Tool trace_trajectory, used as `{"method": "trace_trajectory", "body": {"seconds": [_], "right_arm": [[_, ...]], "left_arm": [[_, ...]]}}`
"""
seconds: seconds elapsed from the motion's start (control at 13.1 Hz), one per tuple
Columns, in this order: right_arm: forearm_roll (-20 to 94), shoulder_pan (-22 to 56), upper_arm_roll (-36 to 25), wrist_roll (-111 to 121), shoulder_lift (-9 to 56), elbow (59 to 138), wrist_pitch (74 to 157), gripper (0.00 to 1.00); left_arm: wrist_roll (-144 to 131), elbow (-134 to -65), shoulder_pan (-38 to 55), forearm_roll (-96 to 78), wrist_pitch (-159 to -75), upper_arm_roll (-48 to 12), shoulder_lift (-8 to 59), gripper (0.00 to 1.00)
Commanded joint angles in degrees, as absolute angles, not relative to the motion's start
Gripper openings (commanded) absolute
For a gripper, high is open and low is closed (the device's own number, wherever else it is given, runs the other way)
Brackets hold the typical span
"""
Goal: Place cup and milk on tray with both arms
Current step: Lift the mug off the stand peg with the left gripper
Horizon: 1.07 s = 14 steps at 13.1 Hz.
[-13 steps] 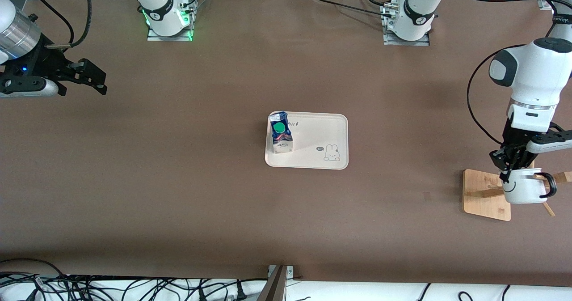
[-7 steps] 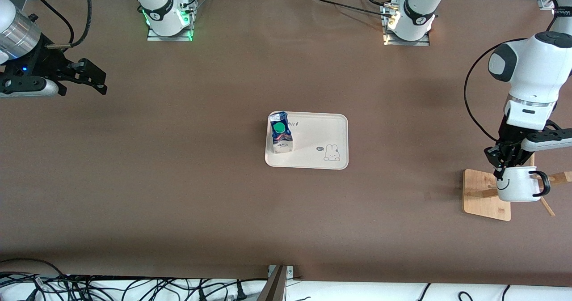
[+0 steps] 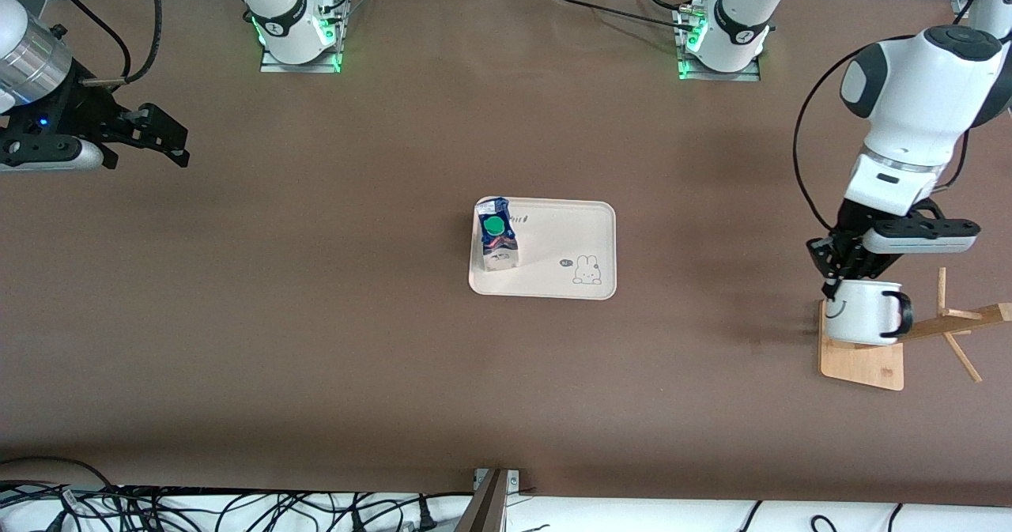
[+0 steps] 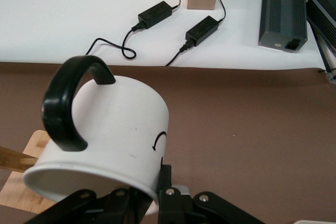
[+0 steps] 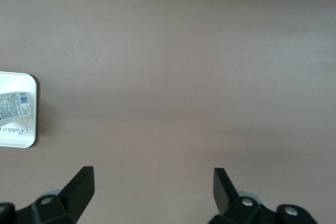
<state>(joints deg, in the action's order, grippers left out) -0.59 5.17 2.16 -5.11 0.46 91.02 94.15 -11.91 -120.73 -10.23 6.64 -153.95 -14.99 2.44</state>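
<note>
Arm shells: glossy white, rounded, with black joint caps.
Bases: white columns with black rings on metal plates, lit green at the foot.
Cables: black, looping from the wrists.
Left claw (image 3: 828,288): black, with silver screws at the finger pivots.
Right claw (image 3: 170,146): black, below a ribbed silver wrist collar with a small blue light.

The surface (image 3: 316,318) is covered in plain brown. Near its middle lies the tray (image 3: 569,235), flat, with the milk (image 3: 496,239) standing upright on the tray's end toward the right arm. At the left arm's end of the surface sits a bamboo stand (image 3: 866,362), well apart from the tray and nearer the front camera. The two arm bases (image 3: 294,38) are mounted along the edge farthest from that camera.
</note>
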Motion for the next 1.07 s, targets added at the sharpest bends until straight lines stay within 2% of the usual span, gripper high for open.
{"method": "trace_trajectory", "body": {"seconds": [0.0,0.15,0.3,0.46,0.61,0.84,0.99], "right_arm": [[-1.2,4.5,2.7,-5.1,0.7,90.2,93.3,1.00],[-1.2,4.5,2.7,-5.0,0.7,90.2,93.3,1.00],[-1.2,4.5,2.7,-5.0,0.7,90.2,93.3,1.00],[-1.2,4.5,2.7,-5.0,0.7,90.2,93.3,1.00],[-1.2,4.5,2.7,-5.0,0.7,90.2,93.3,1.00],[-1.2,4.5,2.7,-5.1,0.7,90.2,93.2,1.00],[-1.2,4.5,2.7,-5.1,0.7,90.2,93.2,1.00]], "left_arm": [[-11.5,-114.5,-10.7,7.3,-137.8,-18.4,0.1,0.00],[-11.4,-109.2,-10.7,7.2,-128.8,-20.9,1.2,0.00],[-11.3,-107.1,-10.5,7.1,-119.7,-22.7,1.5,0.00],[-12.1,-105.8,-10.5,6.5,-114.5,-26.3,2.9,0.00],[-14.4,-102.9,-10.4,6.4,-110.6,-28.7,6.3,0.00],[-14.7,-92.2,-8.8,5.0,-98.7,-30.0,14.6,0.00],[-17.6,-86.8,-5.1,3.4,-93.8,-30.0,20.2,0.00]]}}
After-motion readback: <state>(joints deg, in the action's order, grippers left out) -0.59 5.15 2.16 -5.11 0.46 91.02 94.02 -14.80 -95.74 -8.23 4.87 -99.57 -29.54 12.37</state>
